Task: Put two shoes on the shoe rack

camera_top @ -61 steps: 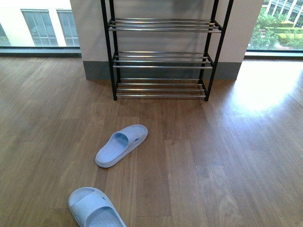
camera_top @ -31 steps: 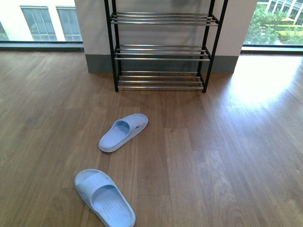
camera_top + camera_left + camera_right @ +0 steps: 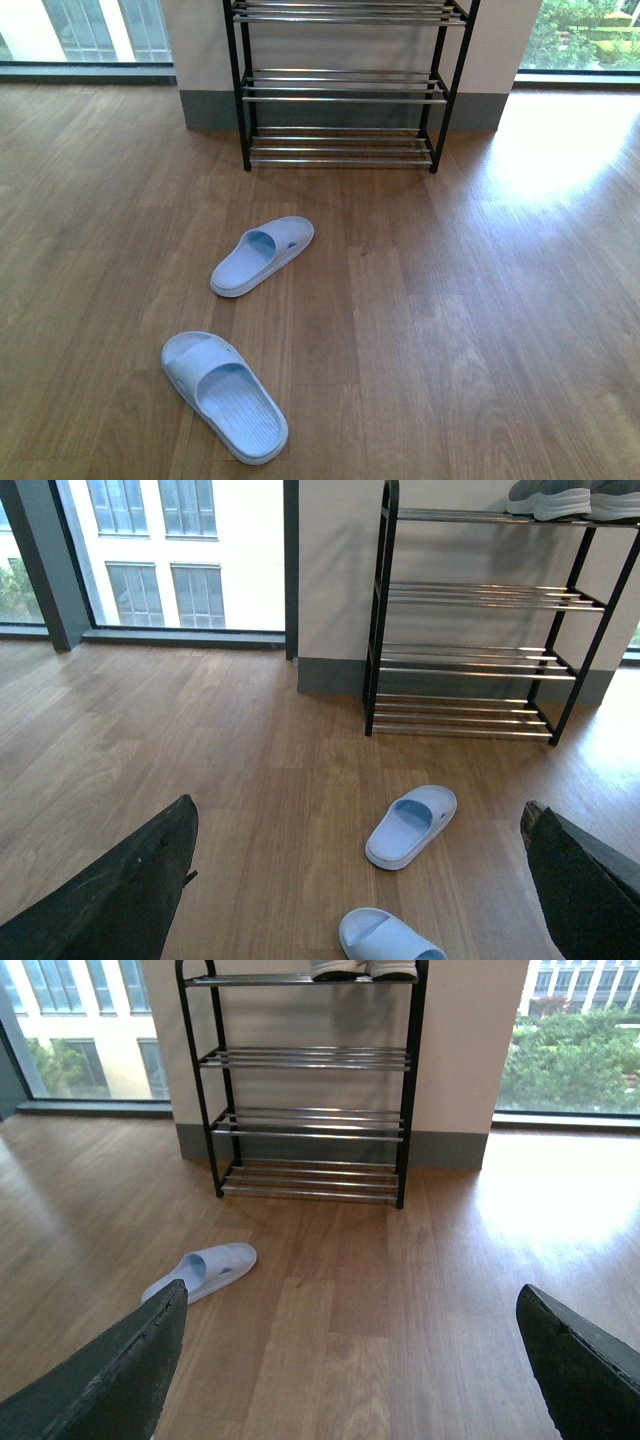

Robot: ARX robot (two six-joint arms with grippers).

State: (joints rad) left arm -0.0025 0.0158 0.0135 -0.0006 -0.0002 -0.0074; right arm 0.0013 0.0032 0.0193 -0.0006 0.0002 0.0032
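Two pale blue slides lie on the wooden floor in front of the shoe rack (image 3: 340, 90). The far slide (image 3: 263, 255) (image 3: 411, 825) (image 3: 200, 1271) points toward the rack. The near slide (image 3: 224, 394) (image 3: 388, 938) lies closer to me, left of centre. Grey sneakers (image 3: 570, 498) (image 3: 363, 969) with white soles sit on the rack's top shelf. My left gripper (image 3: 360, 880) hangs open high above the floor, the slides between its fingers in view. My right gripper (image 3: 350, 1360) is open too, over bare floor. Neither gripper shows in the front view.
The rack (image 3: 470, 620) (image 3: 310, 1080) stands against a white wall with a grey skirting (image 3: 210, 110). Floor-to-ceiling windows (image 3: 160, 550) (image 3: 570, 1040) flank the wall. Bright sunlight falls on the floor at the right (image 3: 560, 150).
The rack and both slides have slid up in the front view, and the near slide now shows whole: the view has tilted down or drawn back.
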